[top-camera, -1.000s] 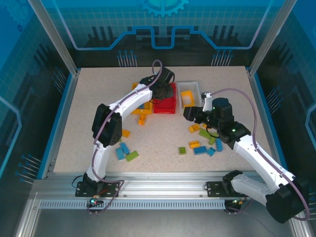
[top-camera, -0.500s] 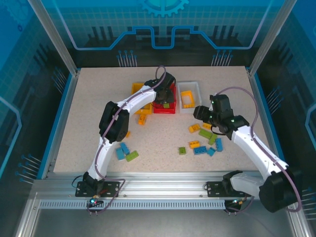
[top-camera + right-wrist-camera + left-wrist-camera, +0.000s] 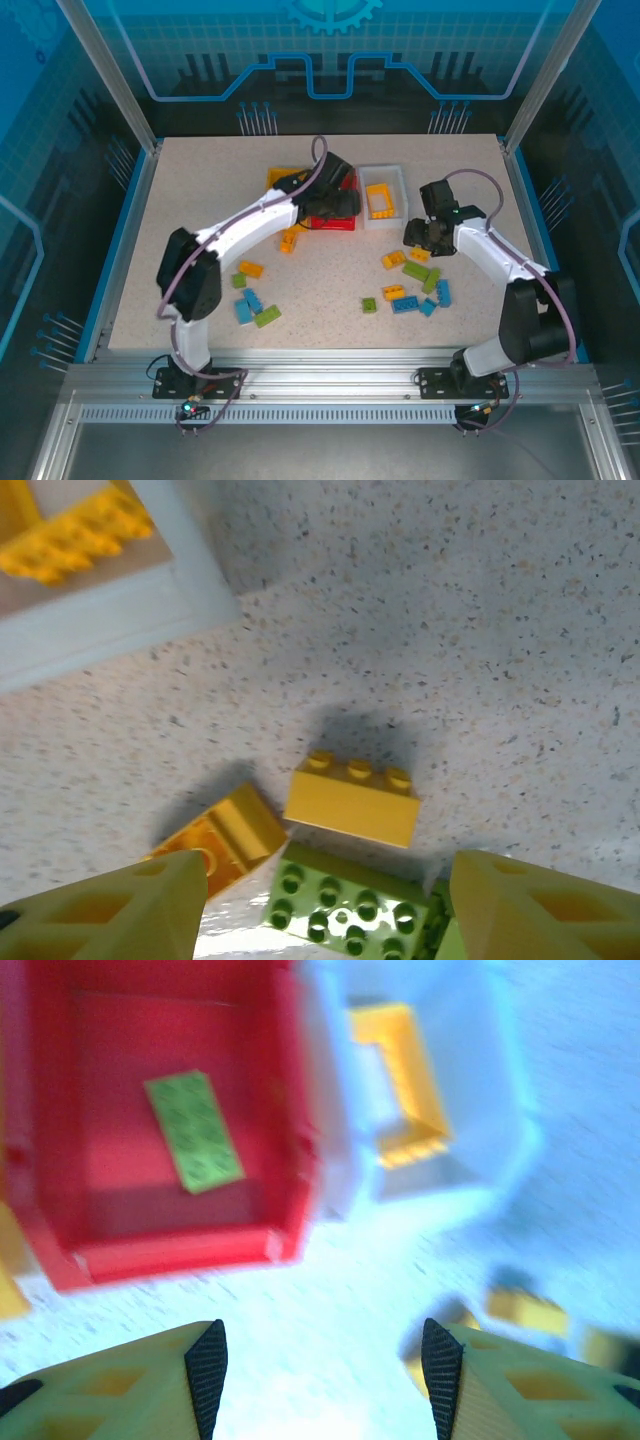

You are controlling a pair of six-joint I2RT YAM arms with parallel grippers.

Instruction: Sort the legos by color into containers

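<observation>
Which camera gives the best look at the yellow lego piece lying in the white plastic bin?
The left wrist view: the yellow lego piece is whole and large, though blurred. The top external view shows it small; the right wrist view catches one cropped edge.

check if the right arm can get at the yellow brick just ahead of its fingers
Probably yes. The right gripper is open, and the yellow brick lies just ahead with nothing over it. A green brick close by its near side could get nudged.
</observation>
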